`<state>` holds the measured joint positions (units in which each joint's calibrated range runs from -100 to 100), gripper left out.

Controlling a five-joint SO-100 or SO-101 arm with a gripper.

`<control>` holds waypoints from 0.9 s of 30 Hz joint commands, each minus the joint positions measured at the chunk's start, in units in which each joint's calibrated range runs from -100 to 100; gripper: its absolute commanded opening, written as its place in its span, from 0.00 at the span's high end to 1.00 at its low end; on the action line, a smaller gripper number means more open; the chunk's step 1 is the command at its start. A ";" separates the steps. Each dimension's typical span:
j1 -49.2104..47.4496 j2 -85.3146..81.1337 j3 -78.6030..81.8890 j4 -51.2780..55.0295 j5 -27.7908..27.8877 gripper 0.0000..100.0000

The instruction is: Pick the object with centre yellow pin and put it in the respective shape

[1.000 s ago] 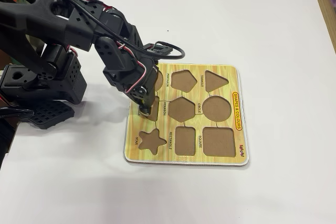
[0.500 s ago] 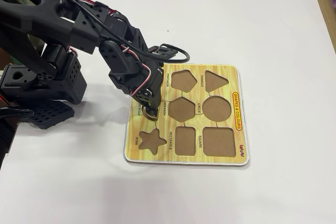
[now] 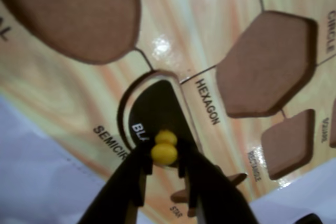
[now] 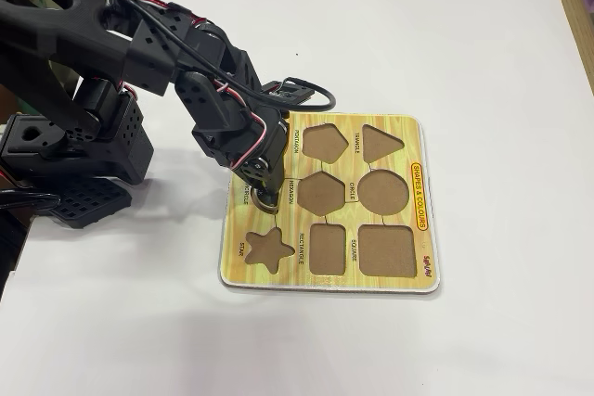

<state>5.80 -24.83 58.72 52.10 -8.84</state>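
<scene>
A black semicircle piece (image 3: 155,106) with a yellow pin (image 3: 165,150) at its centre lies in the recess labelled SEMICIRCLE on the wooden shape board (image 3: 173,30). My gripper (image 3: 164,155) comes in from the bottom of the wrist view, with a dark finger pressed on each side of the pin. In the fixed view the gripper (image 4: 265,198) points down onto the left edge of the board (image 4: 422,261). There it hides most of the piece.
The other recesses are bare: pentagon (image 4: 325,143), triangle (image 4: 380,143), hexagon (image 4: 322,192), circle (image 4: 383,192), star (image 4: 269,248), rectangle (image 4: 328,248), square (image 4: 387,249). The arm's base (image 4: 74,150) stands left of the board on a white table.
</scene>
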 commanded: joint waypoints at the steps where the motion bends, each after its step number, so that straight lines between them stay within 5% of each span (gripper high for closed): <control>1: -0.14 -0.11 -1.62 0.97 -0.16 0.99; 15: 0.06 -0.11 -1.62 0.71 -0.21 0.99; 22: -0.14 -0.69 -1.62 0.28 -0.26 0.78; 27: -0.33 -0.78 -1.62 0.02 -0.21 0.77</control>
<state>5.80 -24.83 58.72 52.78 -8.94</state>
